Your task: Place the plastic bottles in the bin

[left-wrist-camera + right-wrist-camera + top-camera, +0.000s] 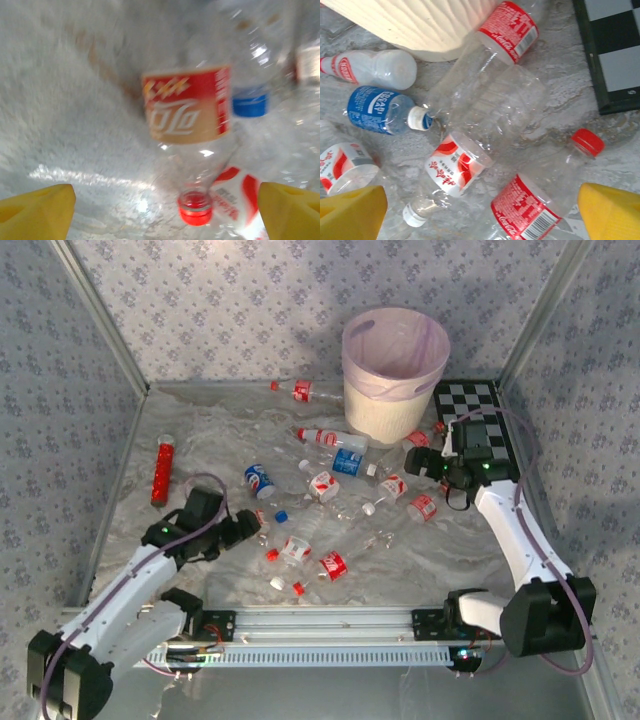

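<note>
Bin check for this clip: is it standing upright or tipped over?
Upright. The bin stands on its base against the far wall, with its lined mouth facing straight up.

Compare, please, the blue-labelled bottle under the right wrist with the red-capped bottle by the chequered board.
The blue-labelled bottle has a white cap, the red-capped bottle a red label. The blue-labelled bottle looks shorter than the red-capped bottle. Both are clear, lying sideways.

Marbled grey tabletop (200, 430): plastic bottles (322, 485) scattered mid-table, bin (380, 412) standing far, chequered board (476, 398) far right, red tube (162, 472) lying left.
</note>
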Action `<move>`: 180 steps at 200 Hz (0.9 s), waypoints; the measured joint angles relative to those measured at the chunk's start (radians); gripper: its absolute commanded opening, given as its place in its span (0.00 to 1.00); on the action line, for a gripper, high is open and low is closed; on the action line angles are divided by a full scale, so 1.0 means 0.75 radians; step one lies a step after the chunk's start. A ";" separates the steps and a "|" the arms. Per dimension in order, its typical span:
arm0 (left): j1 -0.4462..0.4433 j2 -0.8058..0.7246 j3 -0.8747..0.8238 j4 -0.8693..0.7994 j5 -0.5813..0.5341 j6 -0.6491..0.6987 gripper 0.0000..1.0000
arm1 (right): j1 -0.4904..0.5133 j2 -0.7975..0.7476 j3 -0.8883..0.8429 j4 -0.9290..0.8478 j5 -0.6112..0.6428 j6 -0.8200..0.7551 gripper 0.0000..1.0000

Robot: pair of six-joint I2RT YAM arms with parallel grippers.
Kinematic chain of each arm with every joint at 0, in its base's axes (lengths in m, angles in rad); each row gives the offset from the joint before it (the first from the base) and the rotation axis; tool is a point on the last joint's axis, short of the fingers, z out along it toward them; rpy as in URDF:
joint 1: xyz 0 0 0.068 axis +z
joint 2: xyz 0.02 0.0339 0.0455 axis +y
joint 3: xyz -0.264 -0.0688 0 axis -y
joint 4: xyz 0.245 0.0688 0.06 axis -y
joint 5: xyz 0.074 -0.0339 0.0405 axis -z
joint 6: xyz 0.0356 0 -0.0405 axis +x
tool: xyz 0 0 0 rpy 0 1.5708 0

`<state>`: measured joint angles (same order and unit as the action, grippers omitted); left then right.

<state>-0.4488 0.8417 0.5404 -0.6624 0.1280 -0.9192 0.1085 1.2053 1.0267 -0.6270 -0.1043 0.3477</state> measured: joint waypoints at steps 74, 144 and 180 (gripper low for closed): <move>-0.070 0.351 -0.033 0.328 0.047 -0.020 0.90 | 0.036 0.011 0.006 -0.007 -0.072 0.021 0.96; -0.077 0.385 -0.002 0.313 -0.003 0.016 0.56 | 0.115 -0.033 0.005 0.038 -0.181 0.016 0.91; -0.076 0.338 0.221 0.105 -0.068 0.145 0.49 | 0.209 -0.079 0.007 0.113 -0.356 -0.002 0.89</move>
<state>-0.5060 1.0950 0.7059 -0.5838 0.0772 -0.8104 0.2653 1.1458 1.0317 -0.5423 -0.3714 0.3462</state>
